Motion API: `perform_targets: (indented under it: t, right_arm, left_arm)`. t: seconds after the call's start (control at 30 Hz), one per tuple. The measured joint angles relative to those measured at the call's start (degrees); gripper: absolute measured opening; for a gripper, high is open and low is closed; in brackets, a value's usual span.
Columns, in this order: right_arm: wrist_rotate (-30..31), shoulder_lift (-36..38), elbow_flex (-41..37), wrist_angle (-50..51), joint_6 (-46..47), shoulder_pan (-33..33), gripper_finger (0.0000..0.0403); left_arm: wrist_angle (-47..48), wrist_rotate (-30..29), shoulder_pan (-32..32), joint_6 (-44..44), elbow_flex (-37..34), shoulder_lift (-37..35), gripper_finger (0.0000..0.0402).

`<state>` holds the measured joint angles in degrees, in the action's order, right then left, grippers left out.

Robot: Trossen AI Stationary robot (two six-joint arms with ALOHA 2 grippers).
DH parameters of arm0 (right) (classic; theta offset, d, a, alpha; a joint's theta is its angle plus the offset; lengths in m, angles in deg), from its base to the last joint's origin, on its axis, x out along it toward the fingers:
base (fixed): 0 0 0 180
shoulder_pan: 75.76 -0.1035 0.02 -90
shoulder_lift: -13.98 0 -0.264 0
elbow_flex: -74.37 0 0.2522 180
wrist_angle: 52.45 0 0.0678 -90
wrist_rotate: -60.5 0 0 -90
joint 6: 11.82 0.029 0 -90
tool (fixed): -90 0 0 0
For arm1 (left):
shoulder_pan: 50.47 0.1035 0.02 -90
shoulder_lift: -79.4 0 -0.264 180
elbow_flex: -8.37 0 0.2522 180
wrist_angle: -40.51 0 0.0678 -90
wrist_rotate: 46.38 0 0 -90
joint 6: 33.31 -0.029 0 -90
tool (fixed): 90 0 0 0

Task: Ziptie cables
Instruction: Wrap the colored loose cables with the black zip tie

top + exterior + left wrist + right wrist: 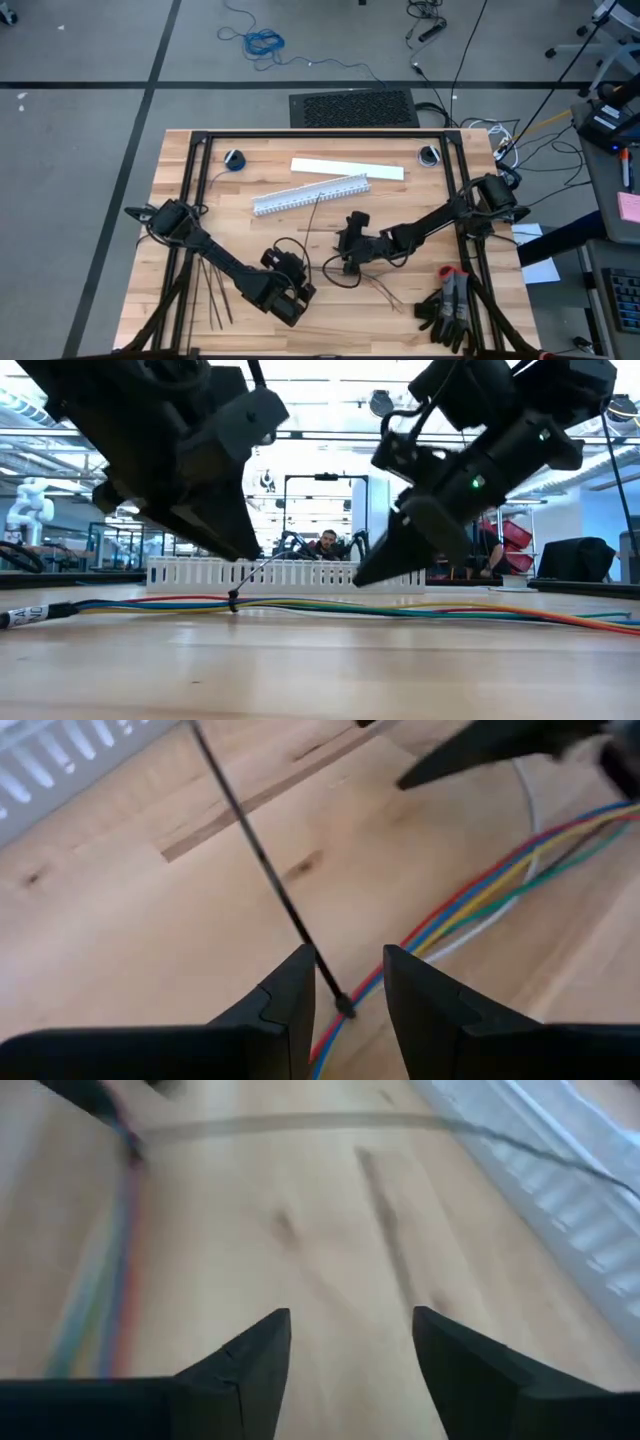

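From above, you see the cables (365, 278) lying between both grippers near the table's front, spare zipties (212, 290) at the left. At table level, one ziptie (250, 575) already cinches the bundle, its stiff tail uncut. Your left gripper (345, 982) stands slightly parted, empty; the right gripper (350, 1330) half open, empty.

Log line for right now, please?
wires: flat on table, ziptie looped round them, tail sticking up | left end effector: open, hovering above ziptie head | right end effector: open, empty
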<state>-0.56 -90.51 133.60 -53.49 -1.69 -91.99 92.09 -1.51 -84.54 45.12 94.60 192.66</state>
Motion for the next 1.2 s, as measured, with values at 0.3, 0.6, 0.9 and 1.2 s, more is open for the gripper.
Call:
perform_targets:
  t: [0.3, 0.6, 0.9, 1.2]
  right_arm:
    - [0.8, 0.0, 0.0, -3.8, -3.0, 1.4, 0.0153]
    - [-25.4, 0.0, 0.0, -17.3, -6.4, 10.7, 0.0139]
    - [-44.0, 0.0, 2.9, -22.7, -5.2, 23.5, 0.0139]
    - [-44.1, -0.1, 3.6, -22.2, -9.1, 25.8, 0.0139]
  left_arm:
    - [4.9, -11.4, 2.0, -4.1, -1.2, -0.1, 0.0118]
    - [12.9, -15.1, -1.8, 19.3, -12.3, -3.6, 0.0118]
    - [12.9, -8.8, -5.3, 26.3, -25.0, -13.7, 0.0118]
    - [24.8, 4.1, -9.5, 36.2, -26.0, -23.2, 0.0118]
